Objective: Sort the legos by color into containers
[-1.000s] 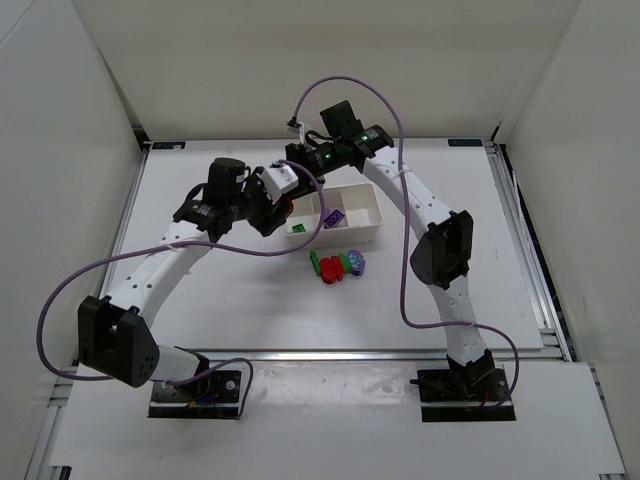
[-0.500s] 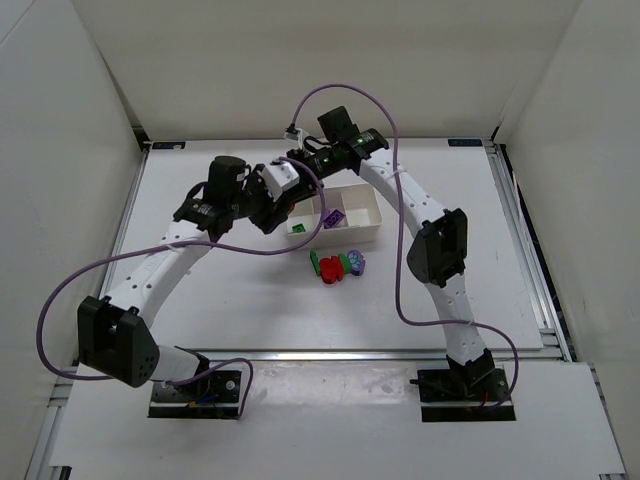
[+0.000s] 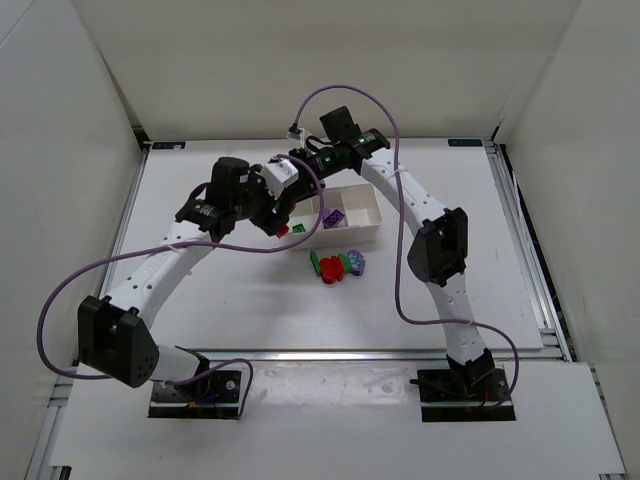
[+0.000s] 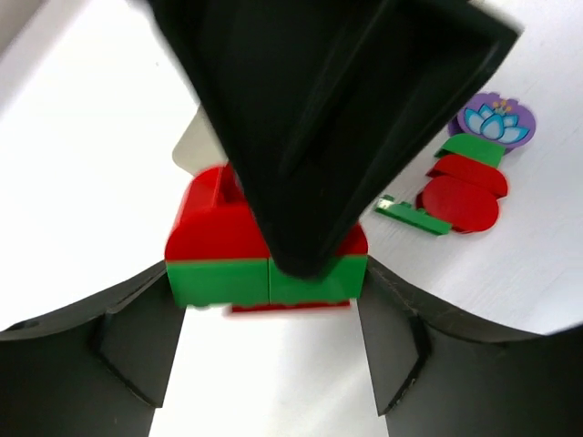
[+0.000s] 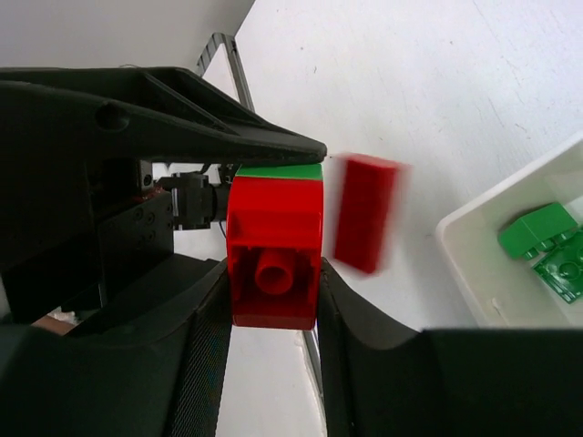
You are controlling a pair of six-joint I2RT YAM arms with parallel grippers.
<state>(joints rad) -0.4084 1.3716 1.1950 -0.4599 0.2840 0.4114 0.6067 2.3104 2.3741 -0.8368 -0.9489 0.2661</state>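
A stack of legos (image 5: pixel 273 237), red with a green layer, is held above the table with my right gripper (image 5: pixel 273 350) shut on it. In the left wrist view the same stack (image 4: pixel 219 255) lies between the fingers of my left gripper (image 4: pixel 269 341), which stands open around it. A single red brick (image 5: pixel 366 212) is blurred in mid-air beside the stack, free of both grippers, and it shows under the grippers (image 3: pixel 283 229) in the top view. The white tray (image 3: pixel 372 232) holds green (image 3: pixel 297 228) and purple (image 3: pixel 333 217) legos.
On the table in front of the tray lies a small pile: a green piece (image 3: pixel 314 262), red pieces (image 3: pixel 330 270) and a purple flower piece (image 3: pixel 355 263). Both arms meet over the tray's left end. A metal rail (image 3: pixel 520 250) runs along the table's right side.
My right gripper has shut on the stack. My left gripper has opened a little, and a red brick has come off the stack and is dropping.
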